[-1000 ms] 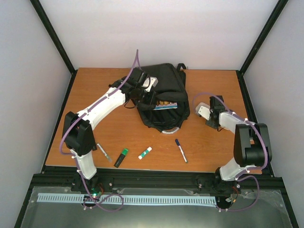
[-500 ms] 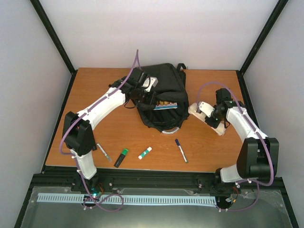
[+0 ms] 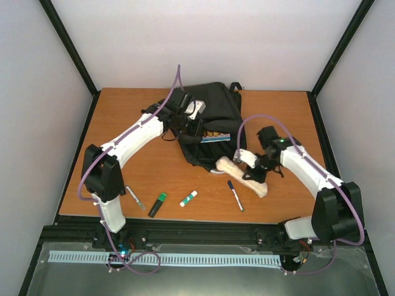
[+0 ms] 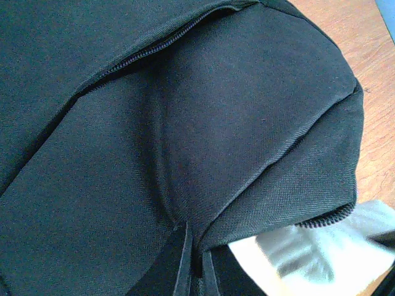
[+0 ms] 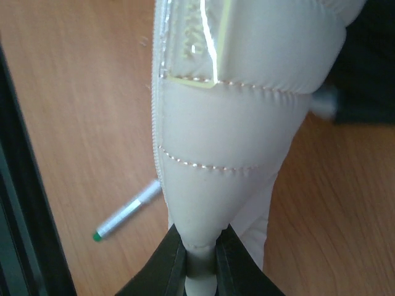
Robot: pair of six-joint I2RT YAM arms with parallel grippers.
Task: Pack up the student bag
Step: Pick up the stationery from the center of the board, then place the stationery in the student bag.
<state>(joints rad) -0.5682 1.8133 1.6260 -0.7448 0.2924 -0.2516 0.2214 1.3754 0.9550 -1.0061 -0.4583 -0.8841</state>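
Left gripper (image 3: 192,127) is clenched on a fold of the student bag (image 3: 216,111), right at the rim of its opening; my wrist view shows black fabric pinched between the tips, below a zip line. The bag lies at the middle of the bench's far edge, mouth turned toward the near edge. It is soft, limp cloth and I judge it will slump shut if let go, so the stitched rim beside the zip is the place to hold it, not the loose panel. Inside the mouth sits a flat thing with a blue edge (image 3: 215,139); I cannot tell what it is. Just beside the mouth, toward the near right corner, hangs the cream pouch (image 3: 231,168), padded and light, pinched near its middle. My right gripper (image 3: 258,169) is clamped there. Along the near edge lie a pen (image 3: 134,198), a green highlighter (image 3: 158,205), a white tube (image 3: 189,198) and a marker (image 3: 235,195).
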